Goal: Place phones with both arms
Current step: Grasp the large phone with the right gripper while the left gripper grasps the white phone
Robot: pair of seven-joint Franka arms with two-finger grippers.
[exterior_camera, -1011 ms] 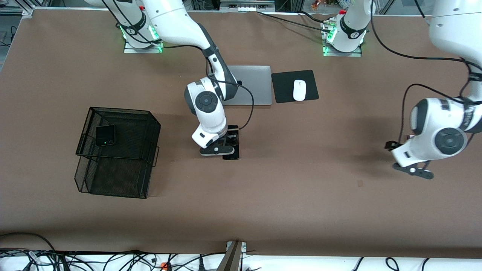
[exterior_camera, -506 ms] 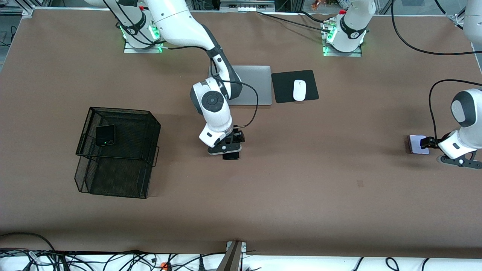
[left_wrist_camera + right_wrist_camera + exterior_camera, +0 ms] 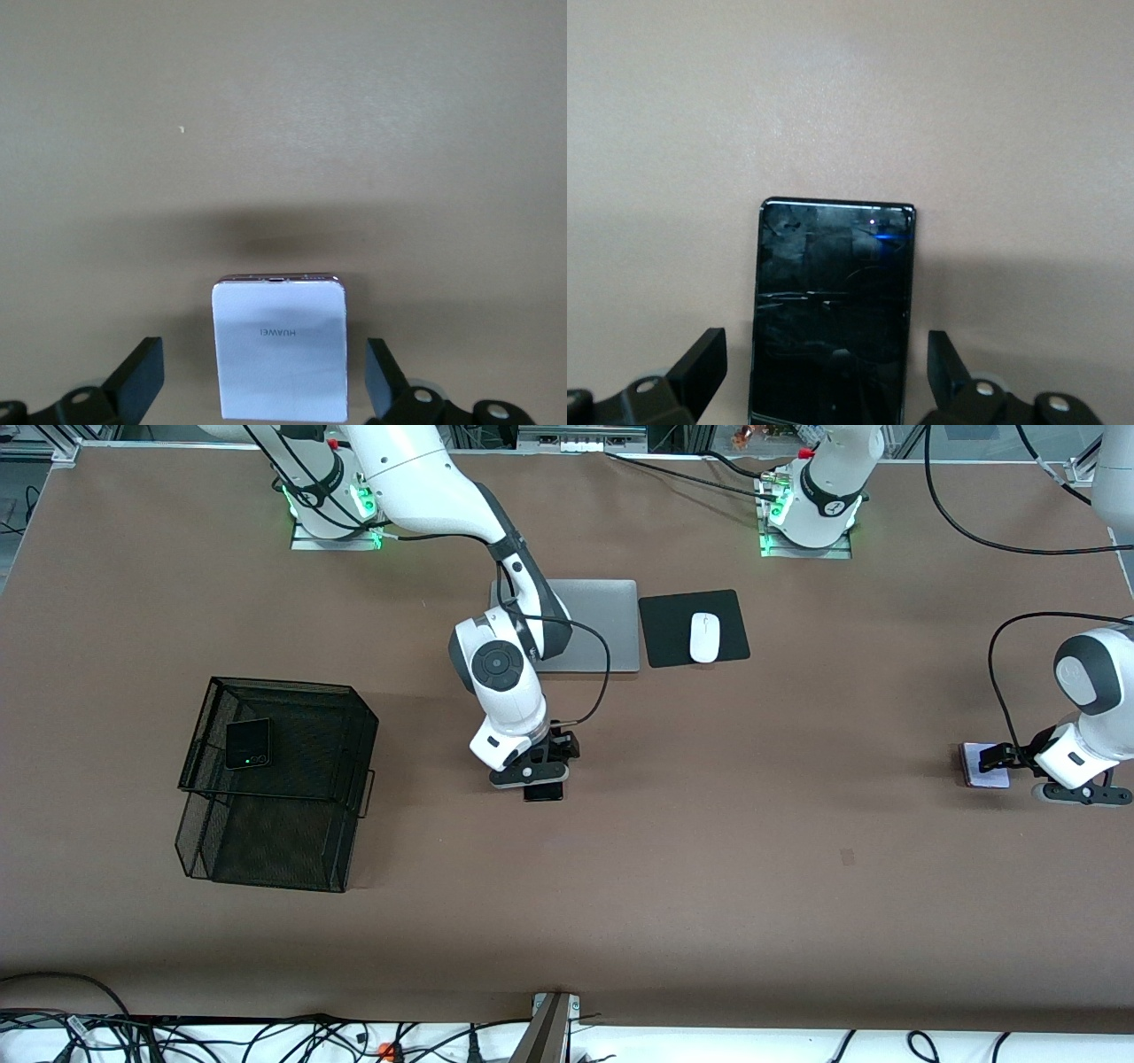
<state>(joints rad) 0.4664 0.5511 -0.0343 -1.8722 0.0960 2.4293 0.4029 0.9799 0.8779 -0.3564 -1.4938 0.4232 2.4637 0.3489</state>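
Note:
A long black slab phone (image 3: pixel 544 791) (image 3: pixel 830 310) lies flat mid-table, nearer to the front camera than the laptop. My right gripper (image 3: pixel 542 769) (image 3: pixel 824 350) is low over it, open, with one finger on each long side and a gap to each. A pale lilac-white phone (image 3: pixel 983 769) (image 3: pixel 279 350) lies near the left arm's end of the table. My left gripper (image 3: pixel 999 763) (image 3: pixel 264 356) stands open astride it without touching. A small squarish black phone (image 3: pixel 247 744) rests in the upper tier of the wire basket.
The black mesh two-tier basket (image 3: pixel 283 685) stands toward the right arm's end. A closed grey laptop (image 3: pixel 594 624) and a white mouse (image 3: pixel 704 638) on a black pad (image 3: pixel 666 633) lie near the arms' bases.
The left arm has swung toward its end of the table and come down, uncovering the lilac phone and straddling it. The right gripper has shifted slightly across the black slab.

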